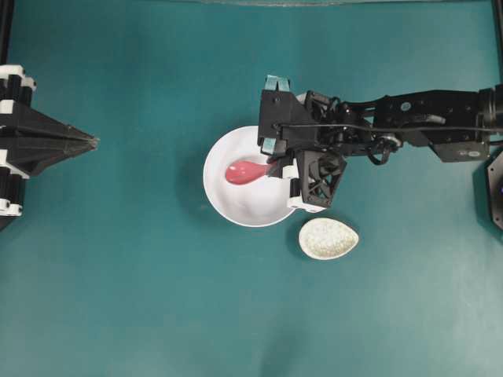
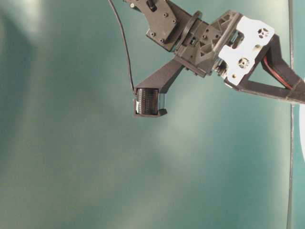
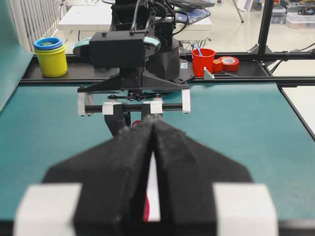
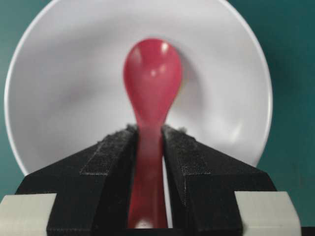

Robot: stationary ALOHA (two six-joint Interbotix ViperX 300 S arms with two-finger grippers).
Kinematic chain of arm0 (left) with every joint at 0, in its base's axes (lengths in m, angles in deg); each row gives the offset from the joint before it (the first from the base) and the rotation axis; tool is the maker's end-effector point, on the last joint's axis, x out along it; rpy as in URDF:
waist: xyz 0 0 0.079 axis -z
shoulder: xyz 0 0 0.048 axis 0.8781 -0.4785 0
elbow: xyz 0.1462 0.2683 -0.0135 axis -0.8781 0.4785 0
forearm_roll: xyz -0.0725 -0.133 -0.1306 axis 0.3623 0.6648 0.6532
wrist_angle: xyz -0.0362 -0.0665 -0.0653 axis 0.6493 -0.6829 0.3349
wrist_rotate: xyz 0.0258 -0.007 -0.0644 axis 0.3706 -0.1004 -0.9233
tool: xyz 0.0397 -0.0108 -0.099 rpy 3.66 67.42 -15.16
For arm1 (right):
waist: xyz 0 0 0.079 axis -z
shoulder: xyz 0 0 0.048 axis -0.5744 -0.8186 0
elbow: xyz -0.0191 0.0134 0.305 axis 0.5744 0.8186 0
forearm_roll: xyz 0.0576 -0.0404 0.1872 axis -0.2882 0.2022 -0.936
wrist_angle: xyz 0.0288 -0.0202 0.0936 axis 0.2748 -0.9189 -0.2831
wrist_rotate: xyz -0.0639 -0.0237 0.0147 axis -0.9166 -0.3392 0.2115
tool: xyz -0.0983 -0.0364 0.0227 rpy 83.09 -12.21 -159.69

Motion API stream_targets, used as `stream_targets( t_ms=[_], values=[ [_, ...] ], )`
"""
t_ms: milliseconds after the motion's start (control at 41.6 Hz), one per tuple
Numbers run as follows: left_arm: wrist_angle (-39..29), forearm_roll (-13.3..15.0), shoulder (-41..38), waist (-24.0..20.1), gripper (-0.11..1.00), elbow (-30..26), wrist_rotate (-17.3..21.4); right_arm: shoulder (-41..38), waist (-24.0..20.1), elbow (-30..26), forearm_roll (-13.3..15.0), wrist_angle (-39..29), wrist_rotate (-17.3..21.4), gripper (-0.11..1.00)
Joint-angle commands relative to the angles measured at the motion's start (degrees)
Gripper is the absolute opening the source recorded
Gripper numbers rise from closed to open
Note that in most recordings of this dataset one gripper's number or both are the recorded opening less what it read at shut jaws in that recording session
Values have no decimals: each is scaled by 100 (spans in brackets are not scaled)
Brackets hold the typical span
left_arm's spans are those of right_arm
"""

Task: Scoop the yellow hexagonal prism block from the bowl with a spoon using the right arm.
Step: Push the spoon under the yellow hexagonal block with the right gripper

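Observation:
The white bowl (image 1: 236,206) sits at mid-table and fills the right wrist view (image 4: 64,88). My right gripper (image 1: 278,166) (image 4: 149,130) is over the bowl's right rim, shut on the handle of the red-pink spoon (image 1: 245,171). The spoon's scoop (image 4: 151,73) lies low inside the bowl, pointing left in the overhead view. The yellow hexagonal prism block is hidden. Only a faint yellowish sliver shows at the scoop's right edge in the right wrist view. My left gripper (image 1: 93,142) (image 3: 151,123) is shut and empty at the table's far left.
A small speckled cream oval dish (image 1: 328,238) lies just below and right of the bowl. Beyond the table's far edge stand stacked yellow and blue cups (image 3: 50,58), a red cup (image 3: 203,60) and a tape roll (image 3: 229,62).

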Motion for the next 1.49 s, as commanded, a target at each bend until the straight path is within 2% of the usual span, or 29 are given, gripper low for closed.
stream_targets(
  t_ms=[0, 192, 385, 553, 1298, 1467],
  values=[
    [9, -18, -62, 0, 0, -88, 0, 185, 9, -132, -18, 44, 18, 24],
    [9, -18, -62, 0, 0, -79, -18, 615, 18, -132, -141, -255, 79, 24],
    [9, -18, -62, 0, 0, -79, -18, 1002, 9, -114, -141, -1178, 413, 24],
    [9, -18, -62, 0, 0, -88, -18, 1002, 18, -123, -123, -1793, 686, 24],
    [9, -18, -62, 0, 0, -88, -18, 220, 35, -378, -97, -1802, 668, 24],
    [9, -18, -62, 0, 0, -79, -9, 53, 35, -527, 9, -1626, 633, 24]
  ],
)
